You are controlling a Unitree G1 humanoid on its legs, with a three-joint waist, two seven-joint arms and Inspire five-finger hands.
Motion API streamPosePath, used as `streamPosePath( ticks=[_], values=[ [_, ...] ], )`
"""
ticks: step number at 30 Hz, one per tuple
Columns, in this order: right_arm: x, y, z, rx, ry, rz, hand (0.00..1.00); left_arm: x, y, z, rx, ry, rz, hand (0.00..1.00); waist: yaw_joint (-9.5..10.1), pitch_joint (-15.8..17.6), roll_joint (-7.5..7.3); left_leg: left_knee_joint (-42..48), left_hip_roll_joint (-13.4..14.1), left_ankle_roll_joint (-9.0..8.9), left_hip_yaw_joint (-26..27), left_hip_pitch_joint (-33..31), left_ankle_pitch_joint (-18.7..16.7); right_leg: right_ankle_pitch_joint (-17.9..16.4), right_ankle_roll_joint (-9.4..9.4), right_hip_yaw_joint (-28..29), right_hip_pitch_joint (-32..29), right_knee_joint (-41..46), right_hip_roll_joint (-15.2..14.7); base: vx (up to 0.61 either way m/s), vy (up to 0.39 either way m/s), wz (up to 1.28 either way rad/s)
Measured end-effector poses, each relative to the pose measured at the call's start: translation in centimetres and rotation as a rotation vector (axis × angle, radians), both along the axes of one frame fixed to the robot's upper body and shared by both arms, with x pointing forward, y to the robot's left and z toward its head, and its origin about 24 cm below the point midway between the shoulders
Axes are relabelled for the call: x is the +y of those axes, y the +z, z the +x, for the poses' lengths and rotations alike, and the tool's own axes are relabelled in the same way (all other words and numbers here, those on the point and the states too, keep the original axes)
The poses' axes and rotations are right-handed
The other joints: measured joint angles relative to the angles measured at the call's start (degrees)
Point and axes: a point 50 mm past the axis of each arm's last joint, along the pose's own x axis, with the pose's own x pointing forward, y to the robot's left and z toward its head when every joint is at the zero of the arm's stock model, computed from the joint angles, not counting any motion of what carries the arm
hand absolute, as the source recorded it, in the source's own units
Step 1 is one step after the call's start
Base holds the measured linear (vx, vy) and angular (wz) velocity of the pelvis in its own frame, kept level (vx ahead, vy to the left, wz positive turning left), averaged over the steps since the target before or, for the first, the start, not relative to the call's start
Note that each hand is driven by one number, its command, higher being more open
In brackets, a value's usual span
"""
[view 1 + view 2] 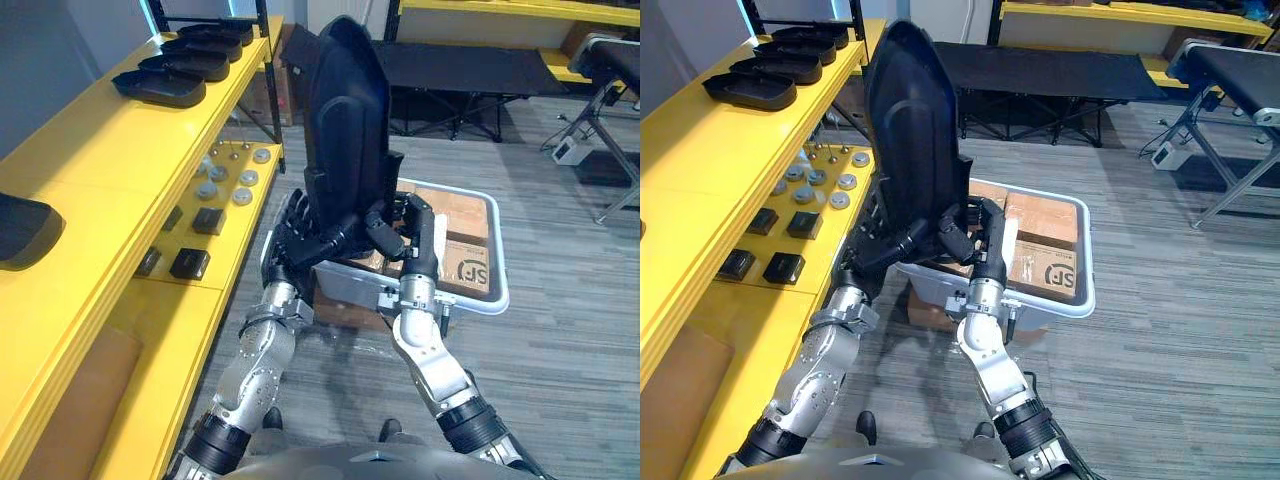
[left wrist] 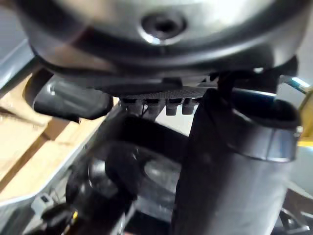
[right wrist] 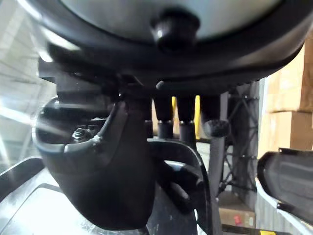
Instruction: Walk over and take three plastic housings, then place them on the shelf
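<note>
Housing (image 1: 345, 110) is held above the bin (image 1: 485, 295), clamped at its lower end, with right hand (image 1: 392, 228) curled round it and left hand open beside it. Long axis near vertical, tapered end up (base hidden by the hands). Next: close left hand on it, then let go with right hand, swing left to the shelf (image 1: 90, 160), tip it flat, and lower it onto the bare stretch short of the 4 housings (image 1: 185, 62). Loosen left hand only once it rests.

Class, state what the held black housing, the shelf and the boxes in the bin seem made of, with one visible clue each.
Housing: probably moulded plastic, black, slightly glossy; soft highlights on its curved shell. Shelf: yellow painted surface, metal or board unclear; smooth sheen. Boxes: cardboard, matt brown flat panels.
</note>
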Motion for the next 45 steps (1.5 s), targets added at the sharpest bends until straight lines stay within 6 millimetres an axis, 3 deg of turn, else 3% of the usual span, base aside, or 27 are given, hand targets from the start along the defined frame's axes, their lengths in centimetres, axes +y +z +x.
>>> streamPosePath(
  ticks=[7,18,30,37,38,45],
  values=[
    [0.1,-0.3,0.0,0.019,-0.003,0.019,0.00,-0.3,0.1,-0.1,-0.020,-0.078,-0.053,1.00,-0.12,-0.7,0.01,-0.1,0.0,-0.10,0.2,0.8,-0.1,-0.1,-0.12,0.0,0.8,-0.4,0.1,0.00,-0.001,0.00],
    [-0.3,-0.4,0.1,0.020,0.041,-0.002,0.00,-0.3,-0.1,-0.3,-0.057,-0.138,0.015,1.00,-0.56,-1.6,0.49,-0.2,0.1,-0.14,0.3,0.9,-0.2,-0.1,-0.18,0.0,0.9,-0.8,0.2,0.00,0.000,0.00],
    [1.1,-1.0,-0.6,0.047,0.145,-0.018,0.00,1.3,0.6,-0.5,-0.064,0.086,0.222,1.00,-0.67,-2.0,0.35,-0.2,0.2,-0.36,0.2,1.5,-0.4,-0.2,-0.26,0.0,1.6,-1.0,0.4,0.00,0.000,0.00],
    [1.3,-1.3,-0.9,0.063,0.162,-0.018,0.00,1.6,0.6,-0.3,-0.055,0.121,0.206,1.00,0.03,-2.8,0.30,-0.3,0.2,-0.34,0.1,1.7,-0.6,-0.5,-0.71,-0.2,1.6,-1.0,0.4,0.00,0.000,0.00],
    [1.3,-1.3,-0.9,0.064,0.164,-0.018,0.00,1.7,0.6,-0.3,-0.054,0.123,0.205,0.00,0.04,-2.8,0.30,-0.3,0.2,-0.34,0.1,1.7,-0.6,-0.5,-0.72,-0.2,1.6,-1.0,0.4,0.00,0.000,0.00],
    [1.3,-1.3,-0.9,0.063,0.167,-0.017,0.00,1.6,0.4,-0.3,-0.032,0.082,0.165,0.00,0.05,-2.8,0.26,-0.3,0.2,-0.34,0.1,1.7,-0.5,-0.5,-0.72,-0.2,1.6,-1.1,0.4,0.00,0.000,0.00]
  ],
)
